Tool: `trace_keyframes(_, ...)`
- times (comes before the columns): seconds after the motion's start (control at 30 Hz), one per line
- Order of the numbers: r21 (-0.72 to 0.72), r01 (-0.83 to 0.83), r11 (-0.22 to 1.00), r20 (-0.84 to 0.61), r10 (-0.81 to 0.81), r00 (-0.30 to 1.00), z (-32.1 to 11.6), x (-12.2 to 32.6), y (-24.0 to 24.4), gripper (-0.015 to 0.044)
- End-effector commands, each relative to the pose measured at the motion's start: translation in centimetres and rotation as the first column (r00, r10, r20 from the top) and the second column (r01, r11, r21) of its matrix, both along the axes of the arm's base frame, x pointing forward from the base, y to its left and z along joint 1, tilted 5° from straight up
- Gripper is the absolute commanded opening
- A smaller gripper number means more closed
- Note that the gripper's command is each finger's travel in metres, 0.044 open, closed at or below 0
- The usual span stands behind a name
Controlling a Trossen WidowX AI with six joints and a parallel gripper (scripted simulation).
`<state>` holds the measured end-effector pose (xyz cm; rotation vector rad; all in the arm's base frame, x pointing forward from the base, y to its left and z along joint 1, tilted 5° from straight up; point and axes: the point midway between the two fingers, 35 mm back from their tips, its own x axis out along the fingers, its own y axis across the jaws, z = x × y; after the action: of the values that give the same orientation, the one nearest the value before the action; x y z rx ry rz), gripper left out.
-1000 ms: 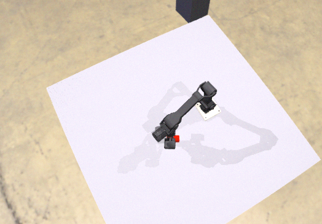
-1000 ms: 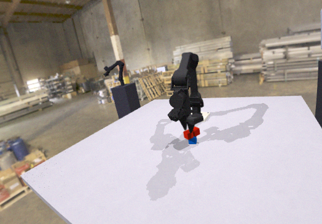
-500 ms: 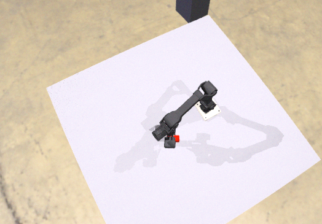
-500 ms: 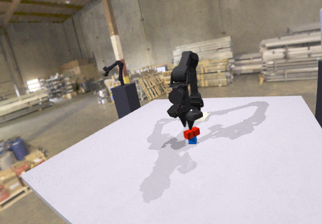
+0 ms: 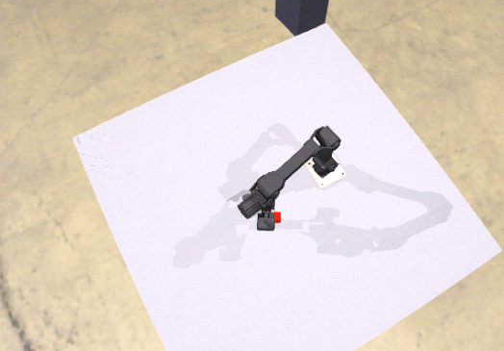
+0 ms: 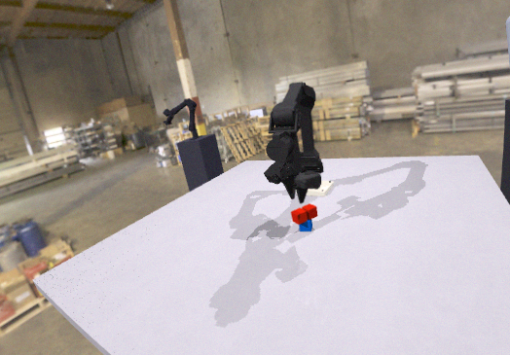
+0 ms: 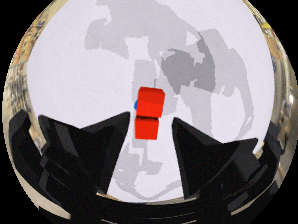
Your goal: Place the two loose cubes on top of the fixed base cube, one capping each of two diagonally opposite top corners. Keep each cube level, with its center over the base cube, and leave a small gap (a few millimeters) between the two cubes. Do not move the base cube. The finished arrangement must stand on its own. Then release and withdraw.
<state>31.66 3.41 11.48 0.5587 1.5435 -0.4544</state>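
In the exterior view, two red cubes, the left red cube (image 6: 299, 216) and the right red cube (image 6: 310, 211), rest side by side on the blue base cube (image 6: 306, 227). They look about level. The wrist view shows a larger-looking red cube (image 7: 150, 103) and a second red cube (image 7: 146, 129) with a narrow dark line between them; a sliver of the blue base cube (image 7: 135, 105) shows at the left. The top view shows only part of the red (image 5: 277, 217) beside the arm. My gripper (image 6: 297, 199) (image 7: 151, 118) is open and empty, above the cubes.
The arm's white base plate (image 5: 325, 180) (image 6: 321, 189) stands behind the cubes on the white table (image 5: 202, 126) (image 6: 414, 288). The arm reaches over the cubes and hides much of them in the top view. Arm shadows lie across the table.
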Motion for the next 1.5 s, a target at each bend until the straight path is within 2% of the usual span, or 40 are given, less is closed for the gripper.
trace_keyframes(0.0, 0.001, -0.006, 1.0, 0.011, 0.006, 1.0, 0.8, 0.2, 0.0, 0.0205)
trace_keyframes(0.47, 0.001, -0.006, 1.0, 0.011, 0.006, 1.0, 1.8, 0.2, -0.1, 0.0205)
trace_keyframes(0.7, 0.0, 0.0, 1.0, 0.004, 0.0, 1.0, 2.4, 0.1, -0.2, 0.0389)
trace_keyframes(0.93, 0.001, 0.002, 1.0, -0.004, -0.002, 1.0, 2.2, -0.1, 0.1, 0.04)
trace_keyframes(1.23, 0.013, 0.002, 1.0, -0.007, -0.002, 1.0, 3.5, -4.5, 12.1, 0.04)
trace_keyframes(1.47, 0.014, 0.002, 1.0, -0.008, -0.002, 1.0, 3.6, -5.0, 13.0, 0.04)
